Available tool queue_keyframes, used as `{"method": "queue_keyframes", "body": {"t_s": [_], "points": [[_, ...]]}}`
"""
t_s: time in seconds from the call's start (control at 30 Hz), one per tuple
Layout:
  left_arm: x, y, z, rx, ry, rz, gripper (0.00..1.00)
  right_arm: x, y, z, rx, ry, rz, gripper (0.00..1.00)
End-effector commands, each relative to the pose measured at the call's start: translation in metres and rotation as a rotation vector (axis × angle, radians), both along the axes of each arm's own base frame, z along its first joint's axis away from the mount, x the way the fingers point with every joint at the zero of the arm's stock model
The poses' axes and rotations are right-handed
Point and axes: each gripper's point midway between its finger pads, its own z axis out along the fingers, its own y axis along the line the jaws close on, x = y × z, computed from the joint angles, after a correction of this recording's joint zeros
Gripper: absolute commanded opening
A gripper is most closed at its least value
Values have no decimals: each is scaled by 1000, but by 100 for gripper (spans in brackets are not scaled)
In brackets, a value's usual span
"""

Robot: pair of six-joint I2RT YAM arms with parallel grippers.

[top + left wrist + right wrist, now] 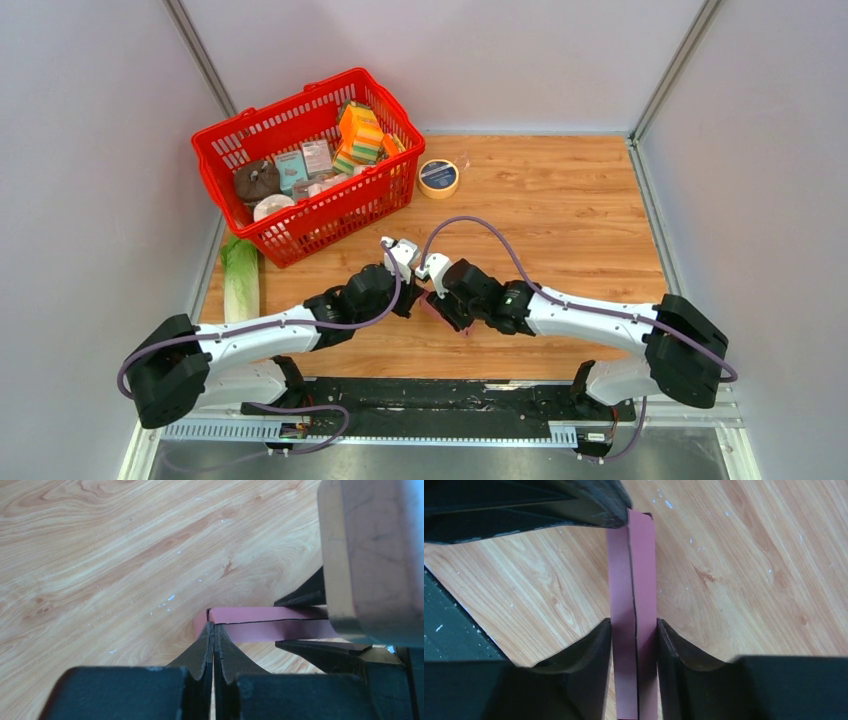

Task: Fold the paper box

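the paper box (pixel 631 580) is held just above the middle of the worktop (pixel 560 220), between the two arms, and it already has the form of a slim pink rectangular sleeve, not a flat cut-out. a dark seam runs along its upper face where two panels meet, and they look nearly flush, so the main body folds seem done. what is left, as i judge it, is pressing that seam down and closing the ends. the end flaps are hidden behind the fingers, so i cannot tell whether they are tucked.

the right gripper (pixel 634 630) straddles the sleeve with one finger pressed to each long side, clamping it across its width. the left gripper (pixel 214 630) has its fingers closed tight together, pinching the thin card at one end of the box.

well apart, at the far left of the worktop, stands a red basket (pixel 345 212) of small packs, with a tape roll (pixel 438 178) just beside it and a leafy cabbage (pixel 240 280) lying along the left edge.
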Motion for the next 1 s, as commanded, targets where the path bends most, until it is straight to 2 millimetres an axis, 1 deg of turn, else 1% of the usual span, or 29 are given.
{"method": "queue_keyframes", "body": {"t_s": [0.0,0.07,0.1,0.13,0.17,0.2,0.23,0.27,0.3,0.33,0.4,0.43,0.47,0.53,0.57,0.67,0.7,0.73,0.77,0.8,0.87,0.9,0.93,0.97], "points": [[-3,11,-19,69,16,13,0,17,8,14,47,-49,-44,50],[-3,13,-20,74,18,22,0,17,3,18,48,-41,-80,63],[-3,13,-21,76,20,22,0,16,3,23,69,-23,-106,72],[-3,14,-21,75,24,26,0,13,-2,23,55,-5,-127,76],[-3,14,-23,75,31,27,0,11,-3,25,60,9,-141,79],[-4,13,-23,74,33,25,0,10,-1,35,95,29,-171,84],[-4,13,-23,70,39,29,0,8,-2,38,103,46,-186,86],[-4,13,-24,69,42,30,0,3,-8,39,90,71,-204,87],[-4,13,-23,69,44,33,0,1,-9,49,113,73,-216,90],[-4,12,-23,66,45,33,0,-2,-17,51,106,94,-262,91],[-4,10,-19,57,46,27,0,-3,-26,58,111,108,-309,93],[-5,10,-18,57,47,25,0,-7,-34,65,118,130,-348,93],[-4,9,-15,53,45,25,0,-9,-37,67,119,142,-366,93],[-4,10,-15,63,53,25,0,-18,-47,69,107,176,-388,91],[-4,8,-12,61,52,25,0,-21,-50,69,108,192,-415,90],[-3,8,-9,59,58,29,0,-31,-59,65,102,225,-420,80],[-3,7,-8,56,58,30,0,-34,-60,64,105,233,-416,73],[-3,8,-8,58,58,31,0,-36,-58,63,119,241,-409,70],[-3,8,-7,57,57,32,0,-37,-62,59,122,238,-413,67],[-3,8,-6,55,57,33,0,-37,-64,58,130,236,-429,59],[-3,8,-5,61,55,32,0,-34,-63,60,159,225,-434,54],[-3,9,-4,63,55,32,0,-34,-64,57,166,230,-440,51],[-3,9,-4,64,54,31,0,-33,-58,59,200,240,-425,49],[-3,8,-3,61,53,31,0,-33,-56,57,213,251,-420,47]]}}
